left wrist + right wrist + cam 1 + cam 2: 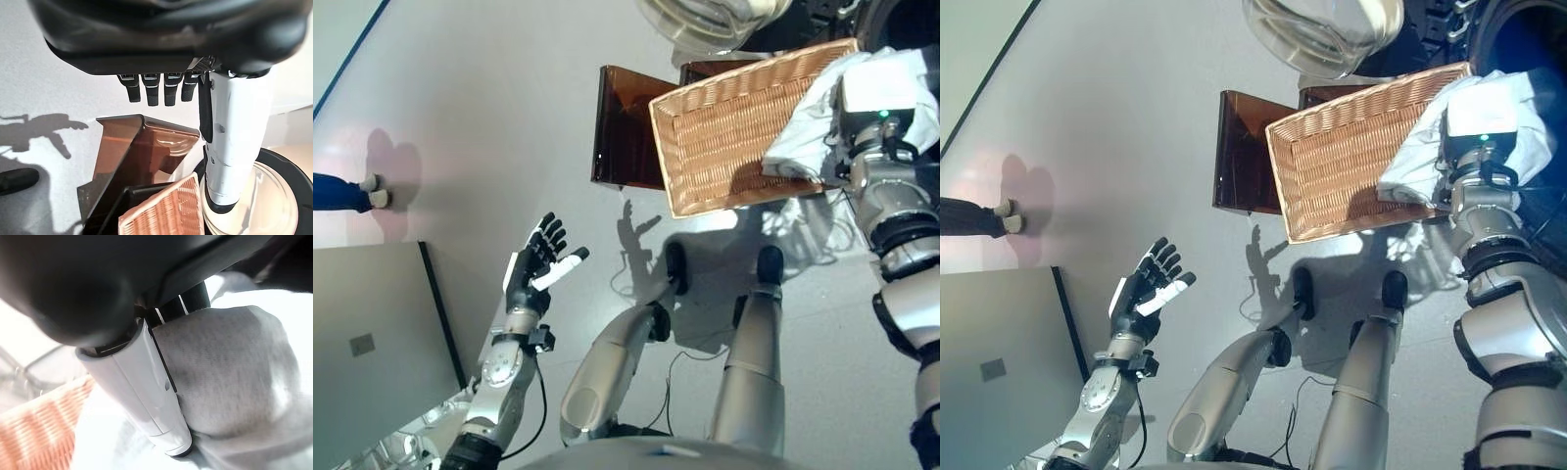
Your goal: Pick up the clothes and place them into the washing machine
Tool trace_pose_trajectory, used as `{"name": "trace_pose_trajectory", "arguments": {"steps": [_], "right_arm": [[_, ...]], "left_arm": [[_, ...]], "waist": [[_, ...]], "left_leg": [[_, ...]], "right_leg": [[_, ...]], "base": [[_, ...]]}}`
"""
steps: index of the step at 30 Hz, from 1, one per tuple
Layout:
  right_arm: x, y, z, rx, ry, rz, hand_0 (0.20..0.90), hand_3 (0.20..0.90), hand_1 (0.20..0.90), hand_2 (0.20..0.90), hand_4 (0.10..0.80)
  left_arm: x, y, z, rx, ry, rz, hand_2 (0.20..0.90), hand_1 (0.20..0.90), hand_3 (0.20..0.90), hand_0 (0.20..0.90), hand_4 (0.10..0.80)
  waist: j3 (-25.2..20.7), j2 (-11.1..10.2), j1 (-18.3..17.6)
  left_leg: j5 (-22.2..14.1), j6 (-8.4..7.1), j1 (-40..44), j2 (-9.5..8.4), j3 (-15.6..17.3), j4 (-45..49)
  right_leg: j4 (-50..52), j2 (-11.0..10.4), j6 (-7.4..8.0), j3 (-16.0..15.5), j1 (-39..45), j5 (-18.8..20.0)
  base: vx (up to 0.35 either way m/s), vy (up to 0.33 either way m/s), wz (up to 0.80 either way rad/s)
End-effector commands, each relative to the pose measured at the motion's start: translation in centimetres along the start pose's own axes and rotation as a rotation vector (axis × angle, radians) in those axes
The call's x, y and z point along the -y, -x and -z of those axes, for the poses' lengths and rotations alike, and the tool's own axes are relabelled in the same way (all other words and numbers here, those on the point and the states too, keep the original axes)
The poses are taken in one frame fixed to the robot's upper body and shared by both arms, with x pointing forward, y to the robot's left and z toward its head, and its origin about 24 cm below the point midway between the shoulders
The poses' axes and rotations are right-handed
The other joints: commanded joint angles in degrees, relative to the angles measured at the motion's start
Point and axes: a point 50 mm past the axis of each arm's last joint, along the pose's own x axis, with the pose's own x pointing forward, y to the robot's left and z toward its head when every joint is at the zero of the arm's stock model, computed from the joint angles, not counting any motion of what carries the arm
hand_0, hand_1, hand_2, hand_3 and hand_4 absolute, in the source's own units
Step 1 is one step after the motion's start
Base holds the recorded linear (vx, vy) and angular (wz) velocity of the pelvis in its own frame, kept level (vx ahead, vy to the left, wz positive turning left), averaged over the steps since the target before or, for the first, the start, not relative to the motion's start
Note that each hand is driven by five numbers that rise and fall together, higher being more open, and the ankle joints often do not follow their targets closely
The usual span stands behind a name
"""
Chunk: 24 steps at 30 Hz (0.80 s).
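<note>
Clothes [813, 122]: pale grey-white fabric, soft, matte, slightly fuzzy knit up close, bunched in loose folds. It drapes over the right rim of the wicker basket [724, 147] and rises around the right hand.

Right hand [142, 382]: white-covered thumb pressed flat against the grey cloth in its wrist view. Fingers buried in the fabric, so cannot tell whether they are curled or straight. In the eye views only the wrist block shows above the cloth.

Basket: rectangular, tan woven wicker, shallow with flared walls, tilted. It sits on a brown translucent plastic stand [626, 127], glossy, with smooth bent panels.

Washing machine: round glass door [1327, 29] swung open at far centre, clear and domed. The dark drum opening [1528, 39] is at far right, just beyond the cloth.

Left hand [540, 259]: low on the left, well apart from the basket, fingers straight and spread, thumb out, holding nothing.

Floor [489, 117]: smooth pale grey. A person's shoe and trouser leg [352, 191] show at the far left edge.
</note>
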Motion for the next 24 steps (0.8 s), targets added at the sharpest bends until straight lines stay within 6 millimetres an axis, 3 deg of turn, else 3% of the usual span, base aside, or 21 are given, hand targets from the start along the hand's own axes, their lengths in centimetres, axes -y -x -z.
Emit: {"name": "trace_pose_trajectory", "arguments": {"steps": [1, 2, 3, 5, 7, 8, 10, 16, 24], "right_arm": [[6.7, -1.4, -0.4, -0.072, -0.69, 0.353, 0.2, 0.2, 0.2, 0.2, 0.3], [6.6, -1.3, -0.3, -0.075, -0.692, 0.352, 0.2, 0.2, 0.2, 0.2, 0.3], [6.4, -1.1, -0.2, -0.125, -0.979, 0.375, 0.2, 0.2, 0.2, 0.2, 0.3], [5.5, -0.6, -0.1, -0.194, -1.375, 0.388, 0.2, 0.2, 0.2, 0.2, 0.3], [4.8, -0.1, -0.4, -0.209, -1.579, 0.392, 0.2, 0.2, 0.2, 0.2, 0.3], [4.7, -0.1, -0.4, -0.211, -1.58, 0.391, 0.2, 0.2, 0.2, 0.2, 0.3], [4.6, 0.2, -0.8, -0.198, -1.822, 0.399, 0.2, 0.2, 0.2, 0.2, 0.3], [4.8, 0.1, -0.5, -0.241, -2.048, 0.455, 0.2, 0.2, 0.2, 0.2, 0.3], [5.5, -0.8, 0.2, -0.293, -2.058, 0.481, 0.2, 0.2, 0.2, 0.2, 0.3]], "left_arm": [[-0.1, -0.2, -2.0, 0.127, 0.069, -0.03, 0.9, 0.9, 0.9, 0.9, 0.8], [-0.2, -0.2, -2.0, 0.125, 0.066, -0.028, 0.9, 0.9, 0.9, 0.9, 0.8], [-0.2, 0.0, -1.8, 0.11, 0.072, -0.024, 0.9, 0.9, 0.9, 0.9, 0.8], [-0.1, 0.3, -1.5, 0.086, 0.085, -0.019, 0.9, 0.9, 0.9, 0.9, 0.8], [0.0, 0.5, -1.2, 0.063, 0.085, -0.008, 0.9, 0.9, 0.9, 0.9, 0.8], [-0.1, 0.6, -1.2, 0.062, 0.084, -0.008, 0.9, 0.9, 0.9, 0.9, 0.8], [0.1, 1.0, -0.7, 0.03, 0.087, 0.009, 0.9, 0.9, 0.9, 0.9, 0.8], [0.4, 1.7, 0.0, -0.005, 0.105, 0.035, 0.9, 0.9, 0.9, 0.9, 0.8], [0.7, 1.9, 0.3, -0.025, 0.102, 0.052, 0.9, 0.9, 0.9, 0.9, 0.8]], "waist": [[1.85, 5.95, -2.72], [1.81, 5.85, -2.58], [1.45, 5.76, -3.07], [0.78, 5.62, -3.36], [0.05, 5.57, -3.42], [0.0, 5.51, -3.36], [-1.2, 5.7, -3.46], [-2.91, 6.76, -2.67], [-3.12, 7.73, -1.42]], "left_leg": [[-0.3, -4.88, -2.88, 1.21, 0.41, 1.74], [-0.32, -4.88, -2.76, 1.21, 0.4, 1.72], [-0.84, -4.87, -2.28, 1.3, 0.69, 2.07], [-1.45, -4.86, -1.54, 1.47, 0.96, 2.57], [-1.87, -4.83, -0.92, 1.5, 1.16, 2.73], [-1.89, -4.84, -0.89, 1.51, 1.16, 2.75], [-2.41, -4.79, -0.22, 1.61, 1.25, 3.11], [-2.69, -4.82, 0.53, 1.58, 1.44, 2.81], [-2.42, -4.91, 0.32, 1.73, 1.31, 2.47]], "right_leg": [[-1.98, 0.77, -2.38, -1.86, 2.91, -0.22], [-2.02, 0.76, -2.38, -1.87, 3.05, -0.25], [-2.3, 0.75, -2.38, -1.88, 3.68, -0.47], [-2.57, 0.81, -2.44, -1.74, 4.48, -0.99], [-2.7, 1.05, -2.52, -1.51, 4.91, -1.31], [-2.7, 1.05, -2.53, -1.51, 4.95, -1.33], [-2.82, 1.27, -2.79, -1.24, 5.56, -1.94], [-3.43, 1.4, -2.85, -1.22, 6.22, -2.35], [-2.77, 1.57, -3.03, -1.51, 5.86, -3.0]], "base": [[0.048, -0.011, -0.09], [0.073, -0.029, -0.15], [0.053, -0.02, -0.18], [0.073, -0.012, -0.12], [0.049, -0.004, -0.08], [0.054, -0.016, -0.12], [0.063, -0.017, -0.19], [0.028, -0.019, -0.1], [0.001, -0.009, 0.0]]}}
